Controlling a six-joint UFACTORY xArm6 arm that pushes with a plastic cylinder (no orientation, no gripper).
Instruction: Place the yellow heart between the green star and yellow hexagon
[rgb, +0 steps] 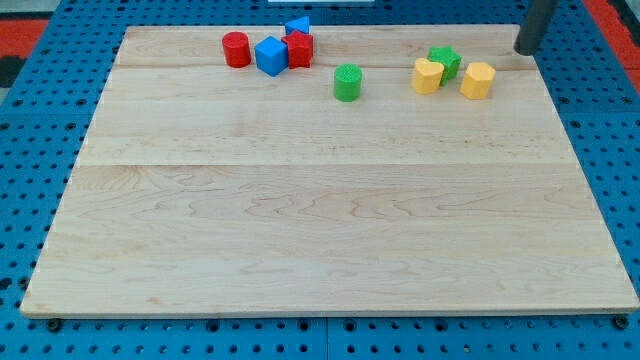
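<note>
while the rod has no fingers to open or close, every place below is told from my tip (524, 50), which rests on the board (300, 250) near the view's top right corner, touching no block. far to its left sit the red cylinder (236, 49), blue cube (270, 56), red block (299, 48) and a small blue block (298, 24) in one tight cluster. nearer, left and lower, stands the green cylinder (347, 82). closer still, the yellow heart (427, 75) touches the green star (445, 62), with the yellow hexagon (477, 80) just beside, nearest my tip. the heart lies on the star's far side, so a careless push could drag the star along or knock the hexagon away, widening nothing.
</note>
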